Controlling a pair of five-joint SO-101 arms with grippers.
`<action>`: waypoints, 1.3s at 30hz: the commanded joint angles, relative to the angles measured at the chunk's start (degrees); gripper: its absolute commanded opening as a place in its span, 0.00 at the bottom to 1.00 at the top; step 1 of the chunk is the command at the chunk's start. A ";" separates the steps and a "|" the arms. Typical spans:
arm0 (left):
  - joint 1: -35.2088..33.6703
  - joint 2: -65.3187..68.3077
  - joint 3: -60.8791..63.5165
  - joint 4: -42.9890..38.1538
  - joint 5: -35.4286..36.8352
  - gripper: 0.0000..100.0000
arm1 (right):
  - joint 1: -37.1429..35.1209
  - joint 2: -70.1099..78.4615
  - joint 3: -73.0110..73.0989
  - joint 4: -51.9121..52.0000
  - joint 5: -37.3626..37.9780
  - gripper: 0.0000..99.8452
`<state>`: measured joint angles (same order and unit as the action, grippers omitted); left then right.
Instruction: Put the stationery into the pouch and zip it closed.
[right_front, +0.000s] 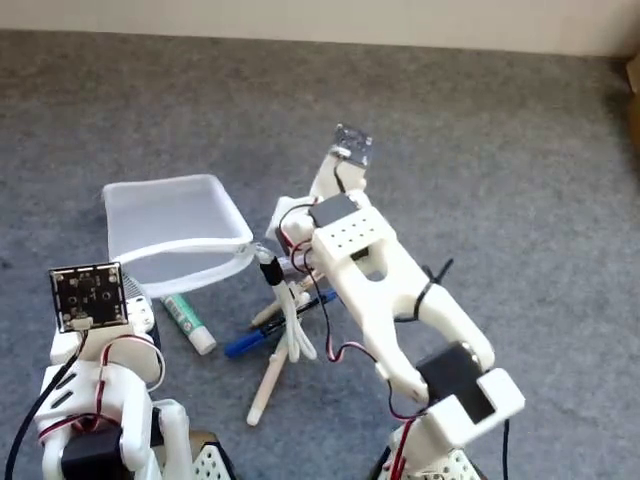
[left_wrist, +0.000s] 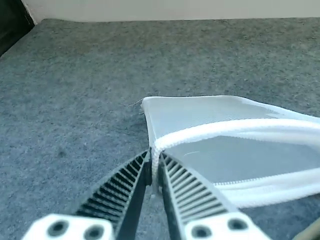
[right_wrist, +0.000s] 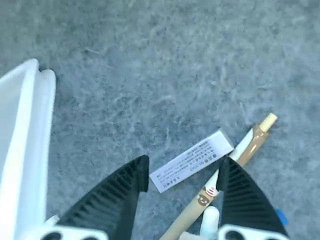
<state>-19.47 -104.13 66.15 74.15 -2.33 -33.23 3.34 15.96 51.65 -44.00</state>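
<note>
Pouch corner sits pinched in left tool; right tool stands spread over pen, bare carpet beyond.

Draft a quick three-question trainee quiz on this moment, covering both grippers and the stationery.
1. True or false: the left gripper is shut on the rim of the pouch.
2. Pick one: the right gripper is A) open, B) shut on nothing, C) shut on the pouch.
3. Fill in: the green-labelled tube lies ___ the pouch (inside or outside).

Key: 1 true; 2 A; 3 outside.
</note>
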 joint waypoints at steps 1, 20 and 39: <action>-0.48 -0.22 -0.40 -0.18 0.70 0.01 | -1.01 0.31 -4.79 0.48 -0.70 0.21; -0.13 -0.22 0.66 -0.62 2.64 0.01 | -1.27 2.86 -5.14 1.80 -3.16 0.21; -0.13 -0.22 1.54 -0.26 2.64 0.01 | 1.01 13.23 -12.00 2.07 -3.08 0.21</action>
<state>-19.56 -104.13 67.74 74.15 -0.31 -33.67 17.49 7.52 53.49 -46.64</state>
